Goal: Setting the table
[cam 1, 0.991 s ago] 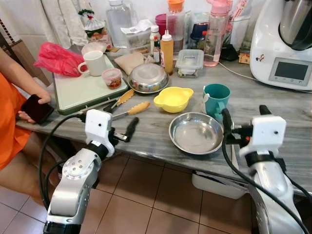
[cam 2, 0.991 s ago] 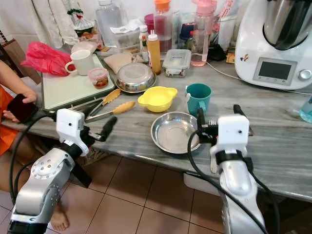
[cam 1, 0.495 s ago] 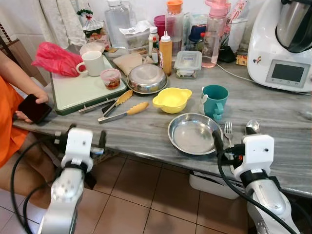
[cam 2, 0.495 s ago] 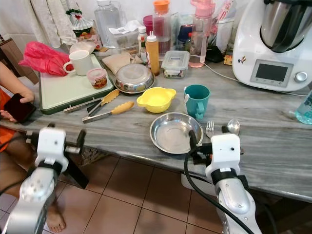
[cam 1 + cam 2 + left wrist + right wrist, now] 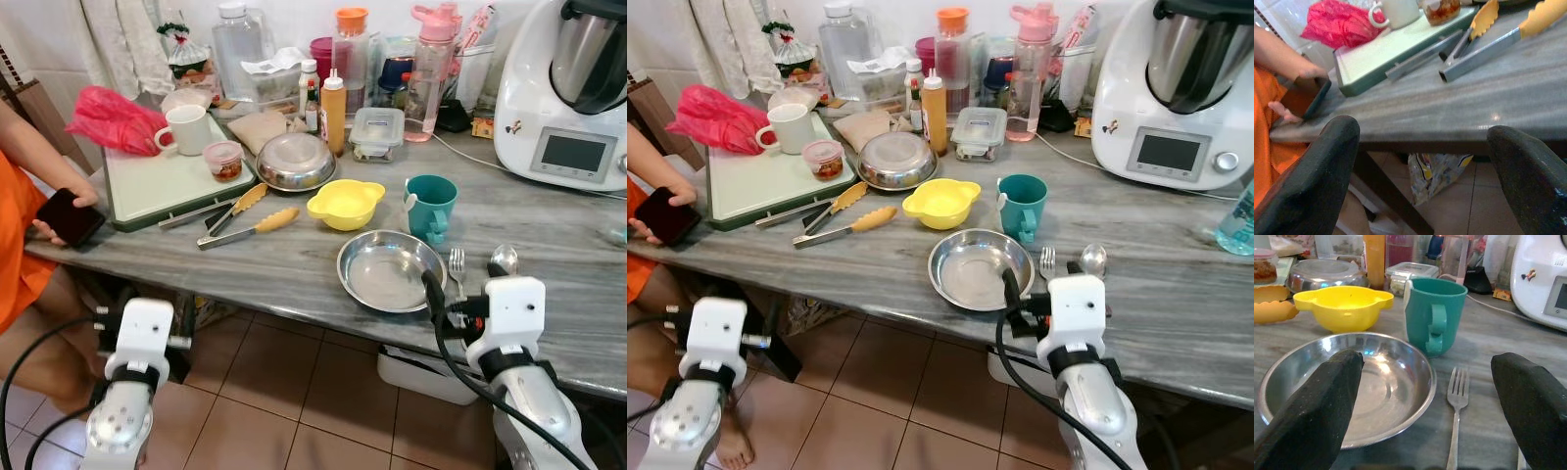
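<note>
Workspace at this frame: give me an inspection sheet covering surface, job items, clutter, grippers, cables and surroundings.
Surface: grey marble-look table, crowded at the back.
Job's things: steel plate near the front edge; fork and spoon to its right; teal mug and yellow bowl behind it.
Clutter: tongs, green tray, white mug, bottles, food processor.
Grippers: right gripper open, facing the plate; left gripper open, just off the front table edge.
Cables: black arm cables; a white cord on the table.
Surroundings: a person in orange holding a phone; tiled floor.
</note>
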Motion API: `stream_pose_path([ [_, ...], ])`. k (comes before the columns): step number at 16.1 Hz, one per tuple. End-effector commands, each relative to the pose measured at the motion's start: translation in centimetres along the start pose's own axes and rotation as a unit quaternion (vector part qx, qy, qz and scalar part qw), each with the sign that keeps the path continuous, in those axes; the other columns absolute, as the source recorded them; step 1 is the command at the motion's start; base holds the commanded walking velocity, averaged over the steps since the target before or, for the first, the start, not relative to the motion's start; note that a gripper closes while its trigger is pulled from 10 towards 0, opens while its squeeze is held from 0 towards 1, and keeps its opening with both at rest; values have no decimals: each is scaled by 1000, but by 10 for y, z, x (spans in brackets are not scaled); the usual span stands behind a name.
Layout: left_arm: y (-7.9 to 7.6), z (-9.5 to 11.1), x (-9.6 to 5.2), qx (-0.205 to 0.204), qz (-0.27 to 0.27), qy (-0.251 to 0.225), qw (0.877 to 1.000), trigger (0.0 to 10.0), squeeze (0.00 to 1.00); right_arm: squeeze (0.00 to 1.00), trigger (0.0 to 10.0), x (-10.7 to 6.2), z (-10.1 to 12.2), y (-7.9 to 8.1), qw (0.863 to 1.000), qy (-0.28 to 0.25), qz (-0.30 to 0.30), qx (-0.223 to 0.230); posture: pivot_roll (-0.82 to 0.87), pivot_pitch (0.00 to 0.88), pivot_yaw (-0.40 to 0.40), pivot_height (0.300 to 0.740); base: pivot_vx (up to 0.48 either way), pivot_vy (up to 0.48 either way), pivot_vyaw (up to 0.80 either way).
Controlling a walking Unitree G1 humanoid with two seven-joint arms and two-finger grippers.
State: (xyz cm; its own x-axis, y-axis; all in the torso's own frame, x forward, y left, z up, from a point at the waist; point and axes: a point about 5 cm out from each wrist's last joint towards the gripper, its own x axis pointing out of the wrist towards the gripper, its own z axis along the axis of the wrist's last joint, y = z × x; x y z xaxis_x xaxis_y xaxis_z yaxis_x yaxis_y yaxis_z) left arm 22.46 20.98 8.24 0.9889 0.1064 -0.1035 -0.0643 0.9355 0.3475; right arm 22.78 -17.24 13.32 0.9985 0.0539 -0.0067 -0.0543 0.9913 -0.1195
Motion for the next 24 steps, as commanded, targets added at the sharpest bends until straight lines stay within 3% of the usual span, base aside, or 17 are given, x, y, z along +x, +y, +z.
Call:
stream_pose_path([
  [1, 3, 2, 2, 8, 1, -9, 1000, 10000, 0, 0, 10000, 0, -1, 3, 1000, 1, 9, 5, -116, 2, 59, 740, 0, 0, 0],
  [12, -4, -13, 14, -4, -28, -12, 1000, 10000, 0, 0, 10000, 1, 0, 0, 1000, 3, -5, 6, -136, 4, 73, 740, 0, 0, 0],
  [15, -6, -14, 16, -5, -32, -13, 999, 10000, 0, 0, 10000, 1, 0, -1, 1000, 4, -8, 6, -140, 2, 73, 740, 0, 0, -779],
  [24, -17, -1, 19, -6, -56, -34, 998, 10000, 0, 0, 10000, 2, 2, -3, 1000, -1, -6, -1, -146, 0, 66, 740, 0, 0, -151],
])
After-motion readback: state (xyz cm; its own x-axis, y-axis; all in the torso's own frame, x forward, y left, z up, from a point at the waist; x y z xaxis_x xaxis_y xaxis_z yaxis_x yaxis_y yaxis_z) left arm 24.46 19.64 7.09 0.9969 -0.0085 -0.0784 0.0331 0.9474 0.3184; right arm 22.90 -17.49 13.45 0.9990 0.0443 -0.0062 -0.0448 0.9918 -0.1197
